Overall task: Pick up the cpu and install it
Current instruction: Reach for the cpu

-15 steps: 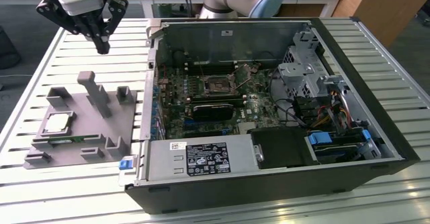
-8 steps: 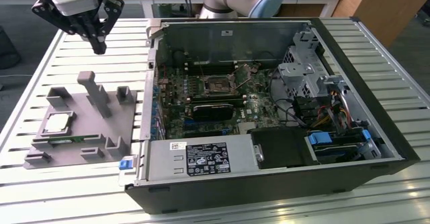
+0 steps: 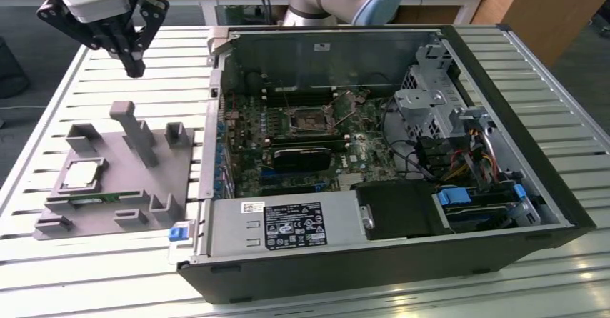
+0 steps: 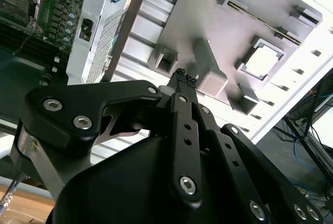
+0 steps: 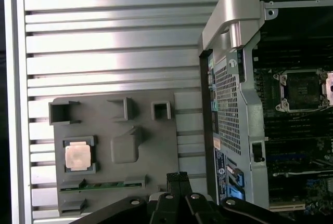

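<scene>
Our gripper point(image 3: 133, 66) hangs over the far part of the slatted table point(image 3: 105, 275), towards the exterior view's left. Its fingers are pressed together with nothing between them. The cpu point(image 3: 84, 174) lies flat in its square recess in the grey fixture point(image 3: 143, 189), nearer than the gripper and well apart from it.

We judge that closed fingers coming down would land on the chip's top instead of straddling it. The tall post point(image 3: 143, 136) stands near the recess and could catch a finger. The green memory stick point(image 5: 101, 185), just beside the cpu, could be knocked. Inside the computer case point(image 3: 381, 275), a tilted set-down could damage the socket point(image 3: 310, 120). We cannot tell whether the socket's frame stands open.
</scene>
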`<state>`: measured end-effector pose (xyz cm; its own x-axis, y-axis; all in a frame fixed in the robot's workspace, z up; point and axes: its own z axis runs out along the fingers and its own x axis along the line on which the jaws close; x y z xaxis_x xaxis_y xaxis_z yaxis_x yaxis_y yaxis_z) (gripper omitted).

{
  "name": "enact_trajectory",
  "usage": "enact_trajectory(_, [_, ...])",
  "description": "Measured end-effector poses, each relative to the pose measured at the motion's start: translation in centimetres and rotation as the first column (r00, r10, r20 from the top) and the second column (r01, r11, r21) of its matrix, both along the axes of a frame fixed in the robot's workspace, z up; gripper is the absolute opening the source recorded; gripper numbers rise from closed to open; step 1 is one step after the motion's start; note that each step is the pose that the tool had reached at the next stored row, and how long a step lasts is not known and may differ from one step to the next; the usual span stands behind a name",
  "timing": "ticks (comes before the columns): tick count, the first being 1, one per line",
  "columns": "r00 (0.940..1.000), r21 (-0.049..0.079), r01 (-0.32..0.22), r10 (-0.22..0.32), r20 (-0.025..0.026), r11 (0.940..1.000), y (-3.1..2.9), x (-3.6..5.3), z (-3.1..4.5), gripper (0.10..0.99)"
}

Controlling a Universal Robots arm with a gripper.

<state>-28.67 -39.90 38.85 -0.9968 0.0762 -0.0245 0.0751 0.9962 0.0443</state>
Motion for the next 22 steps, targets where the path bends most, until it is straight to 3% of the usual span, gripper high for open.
enact_trajectory(22, [1.0000, 0.000, 0.000, 0.000, 0.0000, 1.0000, 0.00, -2.08, -0.07, 0.106])
